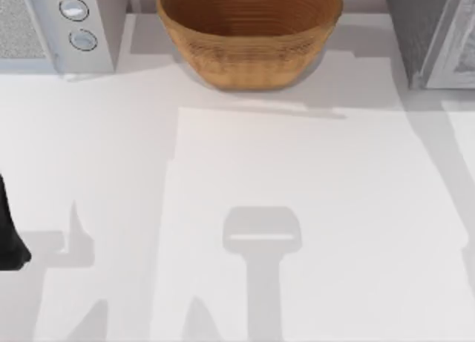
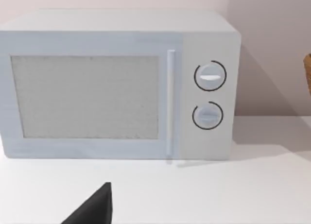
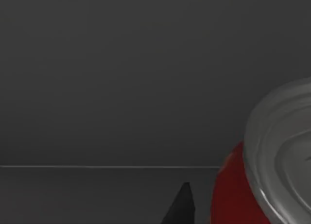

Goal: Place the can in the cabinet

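**Can at the right tool, inside a dark enclosure**

In my right wrist view the red can (image 3: 233, 195) with its silver top sits close beside one dark fingertip (image 3: 181, 207) of the right tool, against dark grey walls. I cannot tell whether that tool grips it. My left arm (image 1: 9, 231) is at the table's (image 1: 297, 171) left edge, facing the microwave (image 2: 116, 88); I cannot tell its tool's state. A wicker basket (image 1: 249, 34) stands at far centre, the cabinet (image 1: 434, 34) at far right.

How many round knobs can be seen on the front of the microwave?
2. Both sit on the microwave, on the panel beside its door handle: the upper knob directly above the lower knob. None seems hidden.
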Controlling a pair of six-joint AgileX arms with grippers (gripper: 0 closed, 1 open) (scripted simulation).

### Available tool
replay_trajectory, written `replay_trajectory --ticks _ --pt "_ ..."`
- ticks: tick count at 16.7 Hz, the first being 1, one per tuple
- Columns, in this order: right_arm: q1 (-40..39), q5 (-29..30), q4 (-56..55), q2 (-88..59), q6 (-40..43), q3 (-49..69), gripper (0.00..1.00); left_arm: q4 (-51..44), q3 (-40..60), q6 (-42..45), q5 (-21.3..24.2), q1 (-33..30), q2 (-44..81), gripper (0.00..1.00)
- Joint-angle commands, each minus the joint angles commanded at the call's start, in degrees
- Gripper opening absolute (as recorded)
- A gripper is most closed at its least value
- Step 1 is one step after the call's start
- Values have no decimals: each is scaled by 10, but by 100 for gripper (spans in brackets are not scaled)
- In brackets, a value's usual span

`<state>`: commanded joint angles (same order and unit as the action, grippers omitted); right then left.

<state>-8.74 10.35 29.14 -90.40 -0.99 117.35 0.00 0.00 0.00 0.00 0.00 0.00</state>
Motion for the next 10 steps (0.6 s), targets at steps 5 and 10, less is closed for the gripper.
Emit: replay_trajectory --ticks 5,10 --pt "16 -16 54 -157 0 231 0 0 0 0 0 0 0 100" --pt "30 -30 92 -272 0 389 0 0 0 0 0 0 0 100"
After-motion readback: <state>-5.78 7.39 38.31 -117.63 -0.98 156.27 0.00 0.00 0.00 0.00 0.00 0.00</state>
